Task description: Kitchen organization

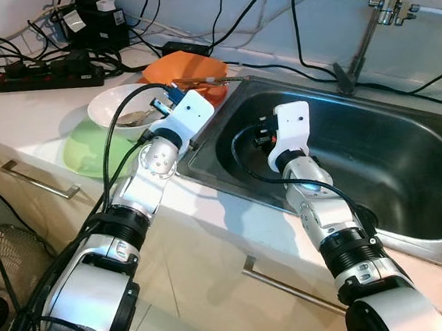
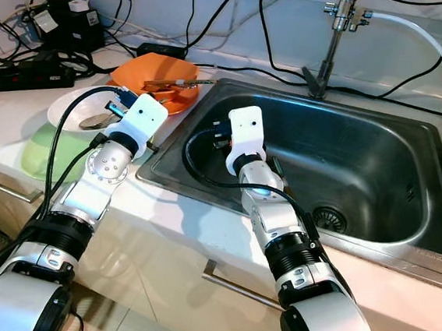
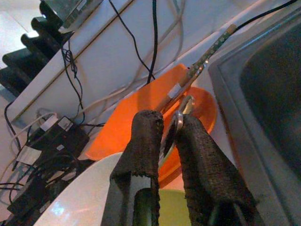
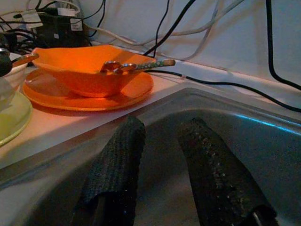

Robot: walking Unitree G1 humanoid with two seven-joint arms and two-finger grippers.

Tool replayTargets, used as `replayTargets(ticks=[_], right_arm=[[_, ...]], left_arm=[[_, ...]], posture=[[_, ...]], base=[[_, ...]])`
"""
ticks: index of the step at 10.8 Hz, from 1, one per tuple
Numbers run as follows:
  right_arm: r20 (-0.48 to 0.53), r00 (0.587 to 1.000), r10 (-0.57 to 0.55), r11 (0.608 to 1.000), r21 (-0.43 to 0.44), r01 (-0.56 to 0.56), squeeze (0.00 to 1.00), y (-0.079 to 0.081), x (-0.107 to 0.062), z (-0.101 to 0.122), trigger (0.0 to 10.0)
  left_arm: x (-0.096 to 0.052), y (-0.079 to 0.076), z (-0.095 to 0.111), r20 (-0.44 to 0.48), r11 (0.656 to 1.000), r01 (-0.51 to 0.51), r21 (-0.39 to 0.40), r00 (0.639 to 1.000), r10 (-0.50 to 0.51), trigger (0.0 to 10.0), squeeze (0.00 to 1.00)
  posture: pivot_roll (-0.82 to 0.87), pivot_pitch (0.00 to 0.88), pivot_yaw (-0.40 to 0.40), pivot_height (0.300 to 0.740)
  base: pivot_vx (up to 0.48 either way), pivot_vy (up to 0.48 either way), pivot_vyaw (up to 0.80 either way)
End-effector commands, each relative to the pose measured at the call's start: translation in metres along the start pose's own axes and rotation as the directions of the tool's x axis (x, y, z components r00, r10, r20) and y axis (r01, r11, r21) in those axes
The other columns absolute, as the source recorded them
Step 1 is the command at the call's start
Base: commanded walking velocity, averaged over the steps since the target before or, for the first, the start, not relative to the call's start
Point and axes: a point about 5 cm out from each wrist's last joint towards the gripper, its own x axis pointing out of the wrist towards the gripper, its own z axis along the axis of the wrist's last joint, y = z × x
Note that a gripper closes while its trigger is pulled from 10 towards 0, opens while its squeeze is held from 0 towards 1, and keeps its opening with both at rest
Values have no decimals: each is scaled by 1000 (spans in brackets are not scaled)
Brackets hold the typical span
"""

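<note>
in the head views the left gripper [image 1: 169,100] sits left of centre over the white bowl [image 1: 117,106] stacked on a green plate [image 1: 86,151], its fingers hidden there, while its wrist view shows both fingers [image 3: 141,141] pinching a metal spoon [image 3: 171,132] before the orange bowl [image 3: 141,117]. the right gripper [image 4: 162,160], fingers spread and empty, hangs inside the sink [image 1: 377,158] at centre frame. its wrist view shows utensils [image 4: 136,66] lying in the orange bowl on an orange plate [image 4: 89,94].

Stacked bowls [image 1: 93,142] and plates lie left of the sink [image 1: 409,163].
</note>
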Motion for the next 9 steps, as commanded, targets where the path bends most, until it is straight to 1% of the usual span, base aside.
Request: replayTargets(ticks=[1, 6, 7, 8, 9], right_arm=[[3, 1000, -23, 1000, 5, 23, 0, -7, -1, 0, 10000], [2, 1000, -21, 1000, 4, 21, 0, -6, -1, 0, 10000], [2, 1000, -18, 1000, 4, 18, 0, -5, -1, 0, 10000], [1, 1000, -18, 1000, 5, 18, 0, -6, -1, 0, 10000], [0, 1000, -17, 1000, 4, 17, 0, -6, -1, 0, 10000]], left_arm=[[3, 2, 7, 23, 1000, -7, -6, 1000, 7, 0, 0], [5, 4, 12, 44, 1000, -18, -5, 999, 18, 0, 0], [5, 6, 14, 53, 999, -31, 10, 998, 30, 0, 0], [5, 11, 24, 90, 998, -56, 36, 995, 52, 0, 0], [6, 15, 36, 128, 997, -66, 34, 990, 61, 2588, 0]], posture=[[212, 0, -61, 740], [217, 0, -65, 740], [217, 0, -66, 740], [217, 0, -68, 740], [218, 0, -68, 740]], base=[[0, 0, 0], [0, 0, 0], [0, 0, 0], [0, 0, 0], [0, 0, 0]])
